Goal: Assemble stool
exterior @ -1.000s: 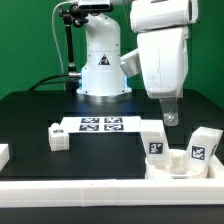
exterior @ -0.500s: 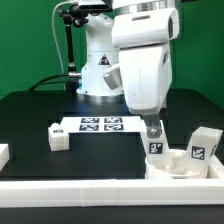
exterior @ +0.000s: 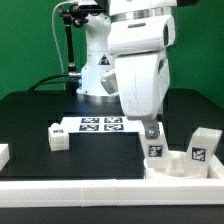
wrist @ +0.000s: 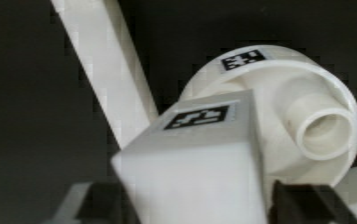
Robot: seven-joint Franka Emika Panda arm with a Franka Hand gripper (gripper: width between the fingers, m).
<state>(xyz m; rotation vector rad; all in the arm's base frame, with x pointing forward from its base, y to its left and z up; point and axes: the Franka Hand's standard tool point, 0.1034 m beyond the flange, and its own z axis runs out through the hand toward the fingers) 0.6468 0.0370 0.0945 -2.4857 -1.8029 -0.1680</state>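
A white blocky leg (exterior: 155, 147) with a square tag stands upright against the round white seat (exterior: 176, 164) at the exterior view's right. My gripper (exterior: 150, 131) has come straight down over it. The wrist view shows this leg (wrist: 193, 150) filling the gap of my gripper (wrist: 196, 206), with a dark finger (wrist: 100, 205) at each side: not yet shut on the leg. Just beyond it lies the seat (wrist: 296, 90). A second leg (exterior: 202, 146) stands at the seat's far side, and a third leg (exterior: 57, 137) rests at the exterior view's left.
The marker board (exterior: 100, 124) lies in front of the robot base. A long white border rail (exterior: 90, 190) runs along the near table edge and shows as a white bar (wrist: 107, 60) in the wrist view. A small white piece (exterior: 3, 153) sits at the far left edge.
The arm swung toward the exterior view's left and came down over the leg by the seat. The jaws, wide a second ago, are closing on that leg.
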